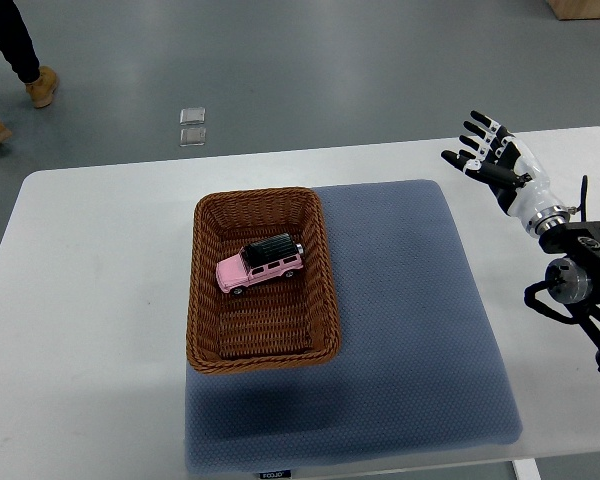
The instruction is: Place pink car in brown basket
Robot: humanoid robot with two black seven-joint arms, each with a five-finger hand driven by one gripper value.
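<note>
The pink toy car (260, 265) with a black roof lies inside the brown wicker basket (203, 290), near its middle and turned at a slant. The basket stands on the left part of a blue-grey mat (400, 320). My right hand (483, 150) hovers over the table's far right, well clear of the basket, fingers spread and holding nothing. Its arm comes in from the right edge. The left arm does not show.
The white table (90, 300) carries the mat and basket. On the grey floor beyond its far edge lie two small clear square items (192, 127). A person's legs and tan boots (42, 87) show at the top left.
</note>
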